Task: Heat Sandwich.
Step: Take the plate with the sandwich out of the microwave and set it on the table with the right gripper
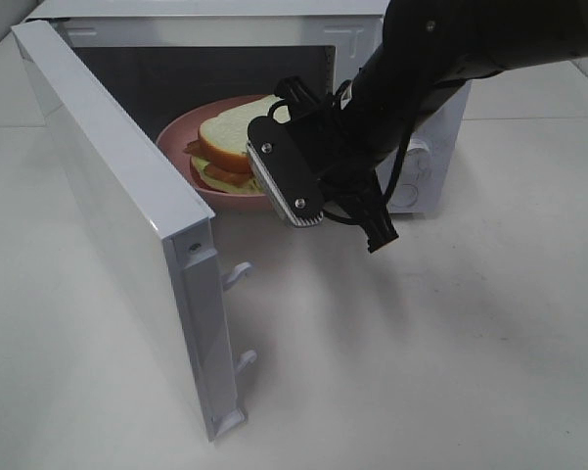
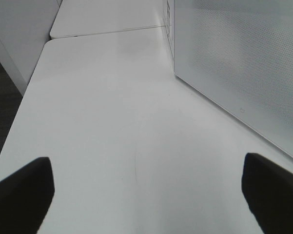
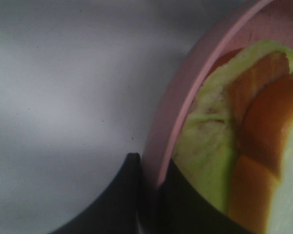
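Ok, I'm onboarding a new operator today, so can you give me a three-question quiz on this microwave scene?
1. True or false: the microwave door stands open.
2. What is the right end effector clamped on?
A. the bread of the sandwich
B. the rim of the pink plate
C. the door's latch hooks
3. In a word, how does the left end effector stand over the white table: open or shut?

Key: 1 true. 2 B. 3 open, and holding nothing.
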Available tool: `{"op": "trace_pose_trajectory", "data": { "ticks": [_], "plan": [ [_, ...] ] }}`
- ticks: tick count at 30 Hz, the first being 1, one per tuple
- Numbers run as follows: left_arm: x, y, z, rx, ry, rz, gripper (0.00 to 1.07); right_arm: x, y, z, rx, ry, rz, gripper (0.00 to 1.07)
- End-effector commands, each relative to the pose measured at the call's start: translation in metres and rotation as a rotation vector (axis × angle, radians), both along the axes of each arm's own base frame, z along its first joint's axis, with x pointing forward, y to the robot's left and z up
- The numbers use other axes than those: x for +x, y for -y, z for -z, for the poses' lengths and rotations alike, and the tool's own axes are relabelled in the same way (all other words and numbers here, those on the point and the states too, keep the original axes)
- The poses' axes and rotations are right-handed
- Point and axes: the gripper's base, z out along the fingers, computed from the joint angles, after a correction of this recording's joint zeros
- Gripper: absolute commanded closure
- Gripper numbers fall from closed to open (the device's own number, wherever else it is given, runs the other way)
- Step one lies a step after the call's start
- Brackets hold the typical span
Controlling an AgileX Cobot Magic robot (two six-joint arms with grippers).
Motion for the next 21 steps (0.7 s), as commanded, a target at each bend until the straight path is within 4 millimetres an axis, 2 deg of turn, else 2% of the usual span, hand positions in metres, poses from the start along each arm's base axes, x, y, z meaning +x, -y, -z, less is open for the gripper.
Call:
{"op": "trace_pose_trajectory", "data": {
  "ticks": [1, 10, 12, 21],
  "plan": [
    [-0.003, 0.000, 0.000, -0.005, 0.026, 0.008, 0.03, -0.009, 0.004, -0.009, 0.018, 0.032, -0.007, 1.07],
    [-0.003, 0.000, 0.000, -0.005, 0.026, 0.008, 0.03, -0.040, 0.027, -0.007, -0.002, 0.009, -0.006, 1.07],
    [-0.003, 0.000, 0.000, -0.005, 0.026, 0.008, 0.03, -0.052, 0.035, -0.008, -0.003, 0.010, -0.005, 1.07],
    [-0.003, 0.000, 0.000, -0.005, 0.026, 0.008, 0.03, -0.080, 0.054, -0.012, 0.005, 0.014, 0.005, 1.07]
  ]
}}
